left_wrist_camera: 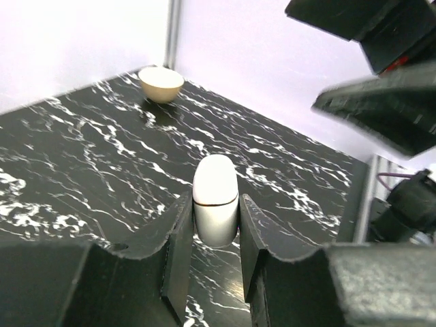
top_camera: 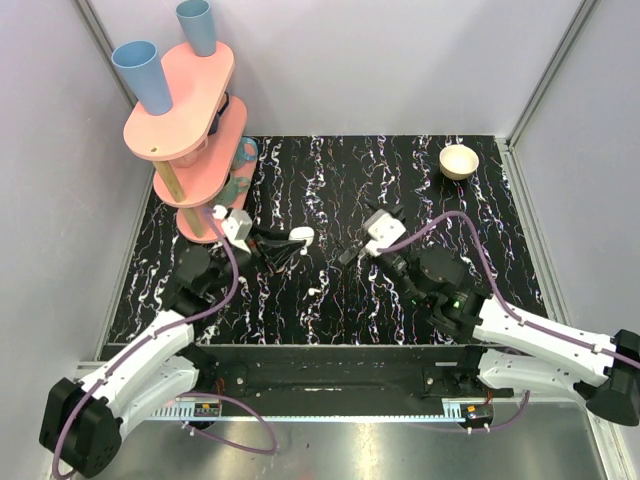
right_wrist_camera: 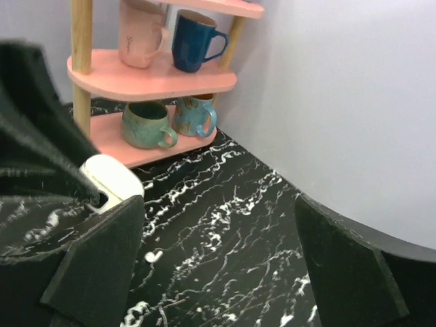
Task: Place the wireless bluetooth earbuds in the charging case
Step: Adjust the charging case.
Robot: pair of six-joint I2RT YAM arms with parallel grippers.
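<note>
The white charging case is off the black marble table, held in my left gripper. In the left wrist view the fingers press both sides of the case, and my left gripper is shut on it. One tiny white earbud lies on the table in front of the case; it also shows in the right wrist view. No second earbud shows. My right gripper is open and empty, just right of the case. Its jaws stand wide apart, with the case at the left finger.
A pink tiered shelf with blue cups and mugs stands at the back left, close to my left arm. A small beige bowl sits at the back right, also in the left wrist view. Grey walls enclose the table.
</note>
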